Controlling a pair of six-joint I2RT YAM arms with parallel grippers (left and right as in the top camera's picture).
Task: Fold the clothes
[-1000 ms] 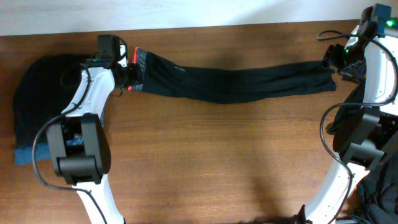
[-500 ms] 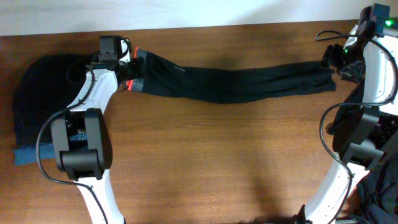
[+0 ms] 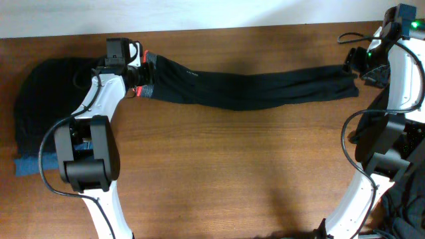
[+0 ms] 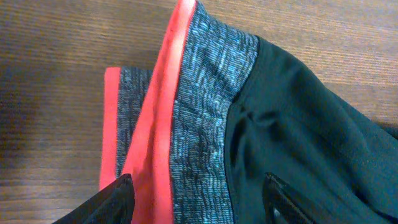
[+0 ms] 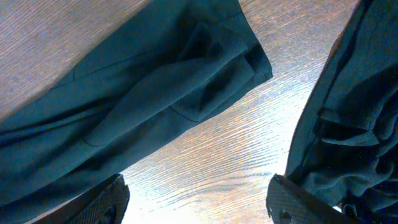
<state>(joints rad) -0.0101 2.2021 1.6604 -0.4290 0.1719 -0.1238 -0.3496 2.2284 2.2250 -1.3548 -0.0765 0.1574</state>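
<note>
The leggings [image 3: 252, 89] lie stretched along the far side of the table [image 3: 232, 172], left gripper [image 4: 198, 200] wide astride the waistband [image 4: 205, 124], right gripper [image 5: 196, 200] wide over the cuffs [image 5: 217, 62], likely poised to pinch both ends.

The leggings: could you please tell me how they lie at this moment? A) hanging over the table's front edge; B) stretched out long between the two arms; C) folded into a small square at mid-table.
B: the leggings lie full length on the table, waistband at the left gripper and leg ends near the right gripper.
</note>
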